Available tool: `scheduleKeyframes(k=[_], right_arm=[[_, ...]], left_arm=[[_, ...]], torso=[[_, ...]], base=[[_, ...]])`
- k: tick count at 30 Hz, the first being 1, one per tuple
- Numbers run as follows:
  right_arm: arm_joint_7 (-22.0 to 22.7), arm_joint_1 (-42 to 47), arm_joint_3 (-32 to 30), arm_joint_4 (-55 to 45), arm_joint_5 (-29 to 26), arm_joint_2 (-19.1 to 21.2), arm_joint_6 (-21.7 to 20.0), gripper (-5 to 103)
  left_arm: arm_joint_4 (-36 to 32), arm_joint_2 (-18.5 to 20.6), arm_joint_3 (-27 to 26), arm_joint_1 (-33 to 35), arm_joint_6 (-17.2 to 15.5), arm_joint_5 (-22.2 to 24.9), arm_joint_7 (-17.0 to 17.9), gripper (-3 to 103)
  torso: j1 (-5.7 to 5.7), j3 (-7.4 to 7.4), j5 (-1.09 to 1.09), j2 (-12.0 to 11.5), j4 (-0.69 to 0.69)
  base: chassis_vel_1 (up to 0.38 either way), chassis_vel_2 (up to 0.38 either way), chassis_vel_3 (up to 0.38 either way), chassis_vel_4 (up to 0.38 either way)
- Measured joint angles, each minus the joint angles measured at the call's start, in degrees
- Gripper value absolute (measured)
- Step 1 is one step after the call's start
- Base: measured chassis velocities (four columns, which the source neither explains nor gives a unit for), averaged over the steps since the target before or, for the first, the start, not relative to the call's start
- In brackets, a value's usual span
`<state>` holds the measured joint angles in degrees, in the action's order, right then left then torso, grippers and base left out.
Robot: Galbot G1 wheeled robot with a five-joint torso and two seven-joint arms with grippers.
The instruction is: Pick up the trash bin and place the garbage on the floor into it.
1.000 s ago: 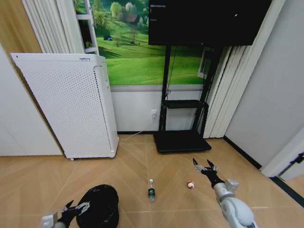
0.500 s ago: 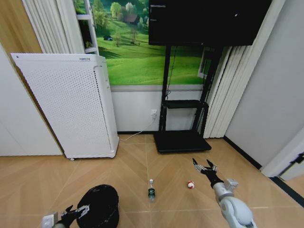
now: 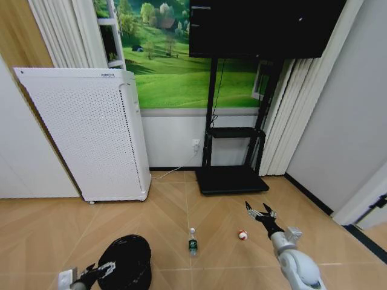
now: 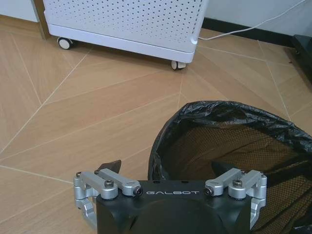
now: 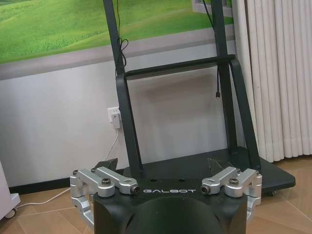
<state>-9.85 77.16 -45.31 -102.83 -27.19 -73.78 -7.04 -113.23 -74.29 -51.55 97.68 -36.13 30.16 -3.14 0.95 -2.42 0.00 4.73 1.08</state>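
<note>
Moved: left claw (image 3: 101, 269) has slid lower toward the head view's bottom edge since a second ago; the right claw and the floor things have stayed put.
Trash bin (image 3: 125, 261): small, round, black mesh, with a crinkly black bag folded over its rim; it stands on the wood floor right at the left claw.
Left claw state: spread wide; one finger sits outside the bin's rim and one over the inside, not pinching yet.
Right claw (image 3: 260, 212): spread wide, holding nothing, up above the floor.
Bottle (image 3: 192, 241): clear, green label, white cap, on the floor between the two claws.
Scrap (image 3: 242, 234): tiny, red and white, just beside the right claw.
Left wrist view: shows the bin's brown mesh inside (image 4: 234, 151).
Right wrist view: shows a black stand (image 5: 195, 122) by the wall.
</note>
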Motion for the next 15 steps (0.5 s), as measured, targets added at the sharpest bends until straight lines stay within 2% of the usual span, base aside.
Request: scheduleKeyframes(k=[3, 5, 7, 8, 11, 13, 14, 15], right_arm=[[0.03, 0.03, 0.13, 0.0, -0.07, -0.02, 0.0, 100], [0.05, 0.08, 0.23, 0.0, -0.11, -0.02, 0.0, 100], [0.06, 0.04, 0.37, -0.01, -0.14, 0.03, 0.0, 100], [0.06, 0.04, 0.37, -0.01, -0.14, 0.03, 0.0, 100], [0.09, -0.21, 0.41, -0.01, -0.33, 0.11, 0.01, 100], [0.09, -0.24, 0.41, -0.02, -0.35, 0.13, 0.03, 100], [0.07, -0.3, 0.41, -0.05, -0.38, 0.17, 0.11, 100], [0.07, -0.3, 0.41, -0.05, -0.38, 0.17, 0.11, 100]], left_arm=[[0.3, -0.23, 0.01, 0.02, 0.07, 0.0, -0.07, 102], [0.36, -0.4, 0.04, 0.16, 0.08, 0.0, -0.17, 100], [0.39, -0.54, 0.15, 0.39, 0.06, -0.01, -0.42, 90], [0.39, -0.54, 0.15, 0.39, 0.06, -0.01, -0.42, 90], [0.5, -0.57, 0.29, 0.19, 0.03, 0.07, -0.68, 74], [0.55, -0.58, 0.3, 0.07, 0.01, 0.16, -0.73, 74], [0.61, -0.58, 0.32, -0.11, -0.13, 0.47, -0.98, 64], [0.61, -0.58, 0.32, -0.11, -0.13, 0.47, -0.98, 64]], torso=[[0.0, 0.0, 0.0, 0.0, 0.0], [0.0, 0.0, 0.0, 0.0, 0.0], [0.0, 0.0, 0.0, 0.0, 0.0], [0.0, 0.0, 0.0, 0.0, 0.0], [0.0, 0.0, 0.0, 0.01, 0.0], [0.0, 0.0, 0.0, 0.01, 0.0], [0.0, 0.0, 0.0, 0.01, 0.0], [0.0, 0.0, 0.0, 0.01, 0.0]], base=[[0.0, 0.0, 0.0, 0.0], [0.0, 0.0, 0.0, 0.0], [0.0, 0.0, 0.0, 0.0], [0.0, 0.0, 0.0, 0.0], [0.0, 0.0, 0.0, 0.0], [0.0, 0.0, 0.0, 0.0], [0.0, 0.0, 0.0, 0.0], [0.0, 0.0, 0.0, 0.0]])
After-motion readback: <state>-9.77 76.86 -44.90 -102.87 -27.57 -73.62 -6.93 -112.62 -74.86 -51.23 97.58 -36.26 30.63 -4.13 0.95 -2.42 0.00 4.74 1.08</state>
